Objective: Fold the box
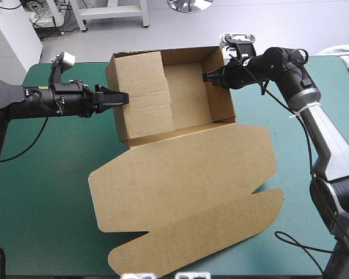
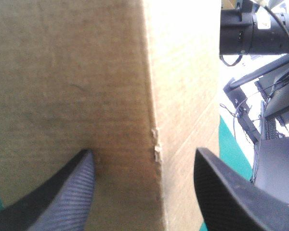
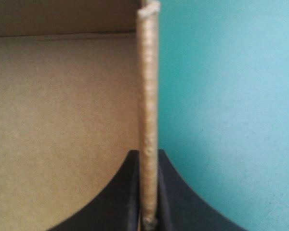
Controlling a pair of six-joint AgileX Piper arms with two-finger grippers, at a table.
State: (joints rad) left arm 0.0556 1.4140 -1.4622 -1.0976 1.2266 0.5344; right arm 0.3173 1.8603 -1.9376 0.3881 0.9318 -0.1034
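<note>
While its walls stand raised as an open tray toward the far side, the brown box (image 1: pixel 180 174) lies in the middle of the teal-green bench (image 1: pixel 46 192), lid flat toward the near edge. At the tray's right wall the right tool (image 1: pixel 210 76) pinches the board edge. The left tool (image 1: pixel 122 97), fingers spread, meets the left wall's outside.

The surface (image 1: pixel 46 221) wears a teal-green cover; on it lies the brown box (image 1: pixel 180 174), tray toward the far edge, lid flat nearer.
</note>
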